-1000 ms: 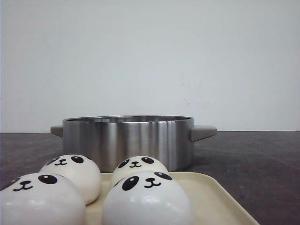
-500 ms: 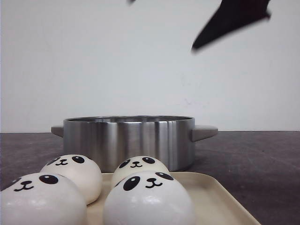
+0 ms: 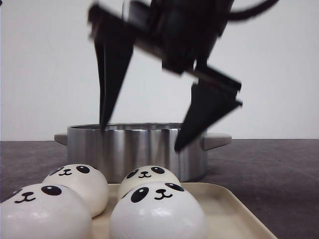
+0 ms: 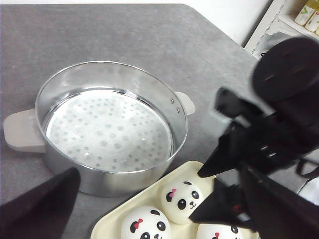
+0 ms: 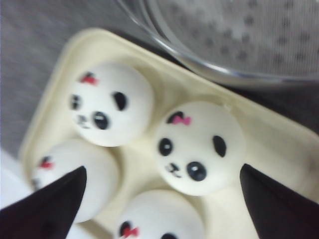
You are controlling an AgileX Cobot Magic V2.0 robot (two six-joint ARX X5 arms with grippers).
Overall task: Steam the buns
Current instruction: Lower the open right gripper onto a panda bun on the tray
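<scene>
Tool [image 3: 142, 137] of the right arm is held wide open and empty above four round white panda-faced buns [image 3: 157, 211] on a cream plastic tray [image 3: 234, 211]; being seemingly soft and light, they should be gripped gently across the sides.

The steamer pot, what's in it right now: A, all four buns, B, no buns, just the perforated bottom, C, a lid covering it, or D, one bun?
B: the pot shows only its bare dotted bottom, while the buns sit on the cream tray under the open right gripper.
</scene>
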